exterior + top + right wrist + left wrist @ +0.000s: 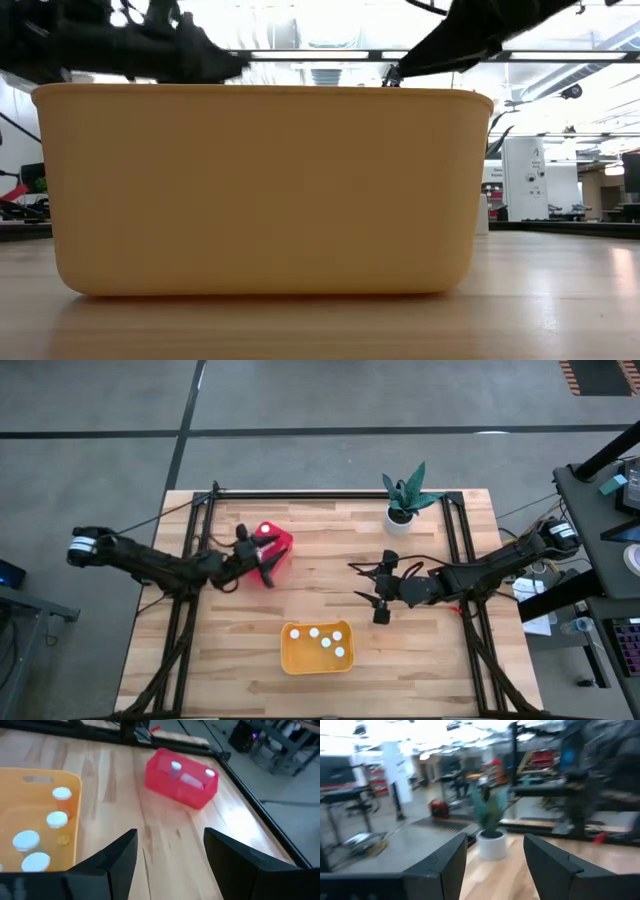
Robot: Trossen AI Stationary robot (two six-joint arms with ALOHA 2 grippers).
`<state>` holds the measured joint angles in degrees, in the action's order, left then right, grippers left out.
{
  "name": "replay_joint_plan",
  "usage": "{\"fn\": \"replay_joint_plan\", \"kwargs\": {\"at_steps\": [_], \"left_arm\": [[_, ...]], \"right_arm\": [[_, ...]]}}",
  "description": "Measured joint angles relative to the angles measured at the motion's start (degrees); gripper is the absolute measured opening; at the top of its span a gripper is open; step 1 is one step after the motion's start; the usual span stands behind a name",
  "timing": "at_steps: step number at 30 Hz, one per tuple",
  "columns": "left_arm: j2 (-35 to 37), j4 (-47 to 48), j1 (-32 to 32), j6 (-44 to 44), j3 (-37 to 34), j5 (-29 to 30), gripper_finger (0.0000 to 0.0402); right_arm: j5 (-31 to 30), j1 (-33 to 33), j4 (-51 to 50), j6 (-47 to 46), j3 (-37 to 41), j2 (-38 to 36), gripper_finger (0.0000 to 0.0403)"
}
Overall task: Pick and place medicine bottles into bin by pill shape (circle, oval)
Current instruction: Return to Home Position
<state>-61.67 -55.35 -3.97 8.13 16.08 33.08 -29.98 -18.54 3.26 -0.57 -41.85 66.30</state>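
Observation:
The red bin (280, 543) stands left of the table's centre with two white-capped bottles in it (175, 768). The yellow-orange bin (290, 655) stands near the front edge and holds several white-capped bottles (326, 641), which also show in the right wrist view (61, 794). My left gripper (262, 561) hovers at the red bin's near-left side; its fingers (495, 865) are open and empty. My right gripper (358, 582) is open and empty over bare wood right of centre; its own view (170, 855) looks toward both bins.
A white pot with a green plant (403, 502) stands at the far right of the table. A black frame (330, 494) runs along the table's far and side edges. In the low view the yellow-orange bin's wall (260, 190) blocks most of the table.

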Motion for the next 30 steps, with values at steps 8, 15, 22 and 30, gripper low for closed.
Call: {"fn": "replay_joint_plan", "kwargs": {"at_steps": [8,15,22,30], "left_arm": [[15.01,17.50,-5.98,2.83,0.96,-0.41,0.0180],[28.04,34.92,-5.94,2.72,0.39,-0.33,0.0154],[36.21,41.84,-5.90,2.21,-1.45,-0.33,0.0104],[42.90,49.98,-5.90,1.22,-1.62,-0.40,0.0051]], "right_arm": [[3.02,1.13,13.40,6.11,11.16,-8.35,0.0219],[8.43,7.19,19.77,6.71,19.94,-18.61,0.0219],[18.79,17.17,20.18,6.50,24.13,-24.86,0.0219],[22.49,21.28,20.19,7.32,28.98,-32.93,0.0219]]}}
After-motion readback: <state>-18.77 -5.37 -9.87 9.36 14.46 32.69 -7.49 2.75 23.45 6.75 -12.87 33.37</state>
